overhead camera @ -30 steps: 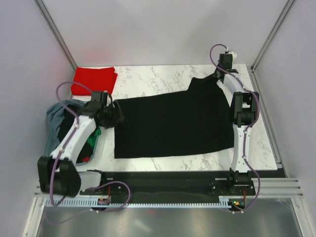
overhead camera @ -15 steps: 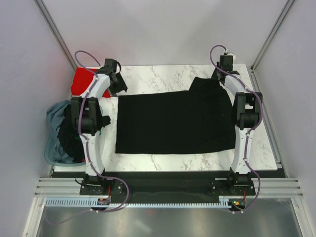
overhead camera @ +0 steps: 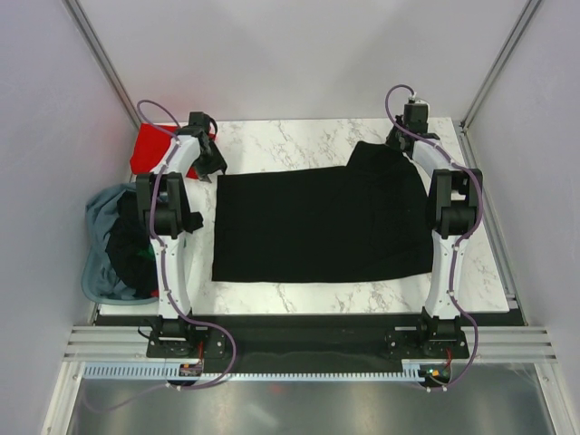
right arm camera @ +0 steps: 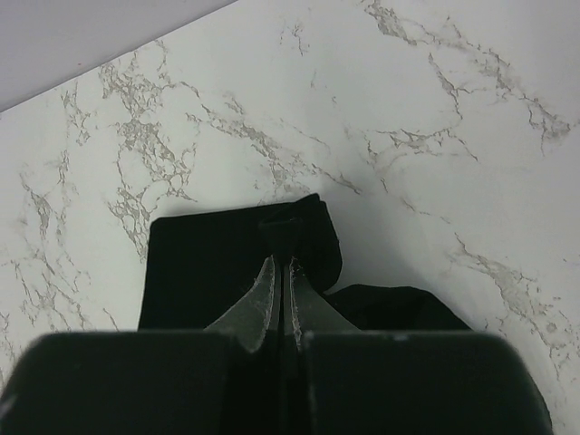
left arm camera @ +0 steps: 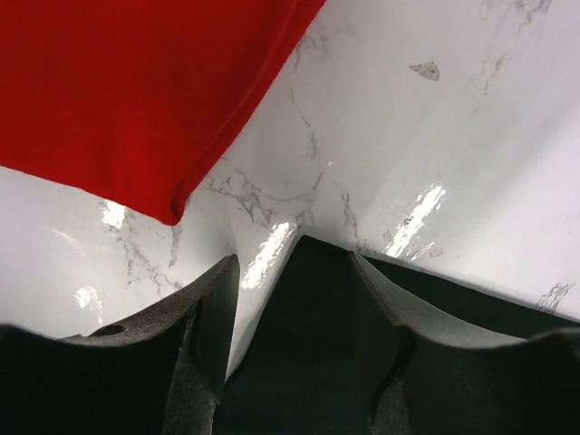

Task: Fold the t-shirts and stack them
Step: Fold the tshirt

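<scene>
Across the middle of the table (overhead camera: 290, 145) lies the black shirt (overhead camera: 317, 227), spread flat as a broad dark rectangle, with one part jutting toward the far right corner. At the far left corner sits the red shirt (overhead camera: 148, 152), folded and partly hidden behind the left arm in the top view. On the table's left edge stands a grey-blue tub (overhead camera: 98, 217) with a heap of dark cloth inside.

Both arms reach toward the far side. The left fingers (left arm camera: 204, 317) hang over the black shirt's far left corner. They stand apart, one on each side of the pointed corner, which lies on the marble between them, and neither visibly presses it. The red shirt's rounded corner is near and beyond the fingertips, with a strip of bare marble between it and the black cloth.

The right fingers (right arm camera: 263, 294) are at the jutting part on the far right. They are pressed together, tips meeting on a small raised fold of black cloth — closed on the black shirt. Around that fold the cloth lies bunched on the marble.
</scene>
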Controlling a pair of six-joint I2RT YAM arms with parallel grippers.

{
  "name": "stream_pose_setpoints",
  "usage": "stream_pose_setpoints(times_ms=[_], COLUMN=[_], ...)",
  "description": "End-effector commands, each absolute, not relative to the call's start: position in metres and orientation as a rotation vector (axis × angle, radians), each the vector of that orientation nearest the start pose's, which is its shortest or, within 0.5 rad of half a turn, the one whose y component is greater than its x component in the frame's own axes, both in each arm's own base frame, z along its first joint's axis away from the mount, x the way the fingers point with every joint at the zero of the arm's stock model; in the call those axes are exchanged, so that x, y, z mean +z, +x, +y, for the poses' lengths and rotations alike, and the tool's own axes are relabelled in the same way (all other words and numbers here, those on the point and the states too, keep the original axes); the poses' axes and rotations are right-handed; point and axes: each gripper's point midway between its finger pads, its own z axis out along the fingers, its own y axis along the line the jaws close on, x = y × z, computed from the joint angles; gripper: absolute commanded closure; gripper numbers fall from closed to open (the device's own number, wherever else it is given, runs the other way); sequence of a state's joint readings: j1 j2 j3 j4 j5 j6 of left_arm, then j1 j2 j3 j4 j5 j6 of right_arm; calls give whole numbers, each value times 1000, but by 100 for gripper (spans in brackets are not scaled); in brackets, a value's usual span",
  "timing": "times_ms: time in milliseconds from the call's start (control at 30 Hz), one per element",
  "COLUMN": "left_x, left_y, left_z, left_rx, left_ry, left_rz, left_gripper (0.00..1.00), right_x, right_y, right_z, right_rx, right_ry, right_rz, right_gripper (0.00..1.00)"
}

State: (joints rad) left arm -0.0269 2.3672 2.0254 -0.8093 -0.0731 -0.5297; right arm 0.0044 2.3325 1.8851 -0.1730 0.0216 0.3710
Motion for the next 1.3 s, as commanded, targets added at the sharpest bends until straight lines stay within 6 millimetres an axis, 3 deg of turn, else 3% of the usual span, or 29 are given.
stream_pose_setpoints(times_ms=[0,300,400,467,533,700,733,800,833,867,933,967,1000,1100,1133,1167,1200,1233,1267], left_x=[26,20,18,17,25,54,59,74,79,84,94,98,102,96,105,106,95,95,106], left_y=[531,534,537,540,546,551,551,547,545,543,534,530,521,500,495,489,476,473,468], left_z=[-32,-37,-38,-39,-41,-48,-49,-49,-50,-50,-50,-51,-52,-53,-54,-55,-53,-52,-52], left_rx=[-86,-89,-94,-99,-127,-187,-190,-199,-201,-203,-211,-215,-219,-212,-218,-217,-198,-202,-207], left_ry=[-678,-684,-684,-683,-677,-665,-661,-656,-659,-660,-665,-666,-668,-689,-688,-686,-698,-697,-692], left_rz=[2633,2627,2621,2619,2599,2552,2545,2527,2521,2516,2510,2508,2510,2542,2528,2526,2554,2544,2521], left_gripper=[43,53,74,83,97,98,98,98,98,98,98,98,98,98,98,98,98,98,98], right_x=[91,85,85,89,96,118,131,138,155,156,179,172,189,181,199,183,183,199,184], right_y=[634,630,629,628,628,623,622,616,613,608,598,590,582,556,546,531,522,511,497], right_z=[19,23,25,28,34,48,51,55,57,60,60,59,60,60,60,59,59,58,57], right_rx=[225,253,266,272,286,343,360,371,380,391,394,393,393,395,398,392,389,389,387], right_ry=[407,391,390,384,365,332,318,308,295,282,272,277,261,256,245,250,249,241,251], right_rz=[2114,2132,2136,2133,2125,2109,2092,2088,2064,2069,2039,2060,2037,2069,2041,2078,2080,2048,2084], right_gripper=[100,100,100,100,100,100,100,100,100,100,100,100,100,100,100,100,100,100,100])
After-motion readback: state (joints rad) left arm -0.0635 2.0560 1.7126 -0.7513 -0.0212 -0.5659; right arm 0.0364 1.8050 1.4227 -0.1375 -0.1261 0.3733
